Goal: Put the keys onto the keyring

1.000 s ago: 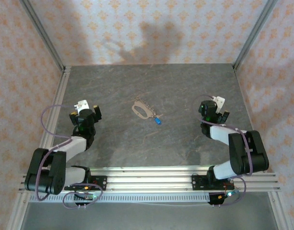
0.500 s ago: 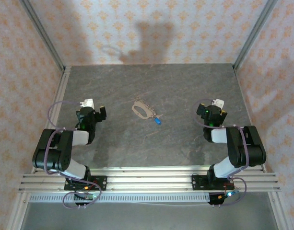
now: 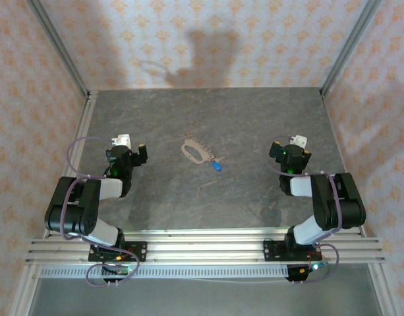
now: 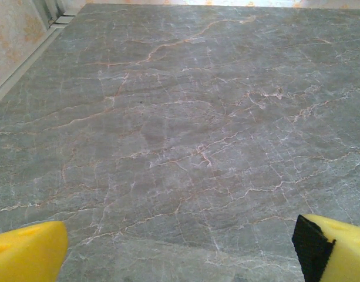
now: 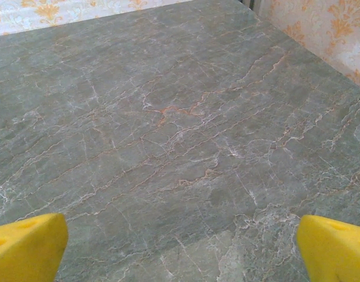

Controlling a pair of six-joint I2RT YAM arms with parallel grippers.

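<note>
**Both tools wide open and well back from key and ring**

The left tool (image 3: pixel 129 150) and the right tool (image 3: pixel 292 150) each stood with jaws spread wide and nothing between them. In the left wrist view the yellow fingers (image 4: pixel 28 254) sat at the two bottom corners with bare grey marble between; the right wrist view showed the same for that arm's pads (image 5: pixel 27 247). Both arms were folded back over their bases, one on each side of the worktop (image 3: pixel 208 210). That looked like a waiting pose that kept the middle open to the overhead camera, so no reach seemed to have begun.

The keyring (image 3: pixel 194 151) lay flat near the middle of the worktop, about midway between the two tools and well apart from each. Its long axis ran diagonally, from its far end on the left toward its near end on the right.

The key (image 3: pixel 217 166) lay at that near-right end, roughly continuing the same diagonal, with its blue head pointing away from the loop. Its blade was too small to make out. I could not tell whether key and ring touched, or whether the key was already threaded on. Judged from that, the joining remained to be done or checked.
</note>
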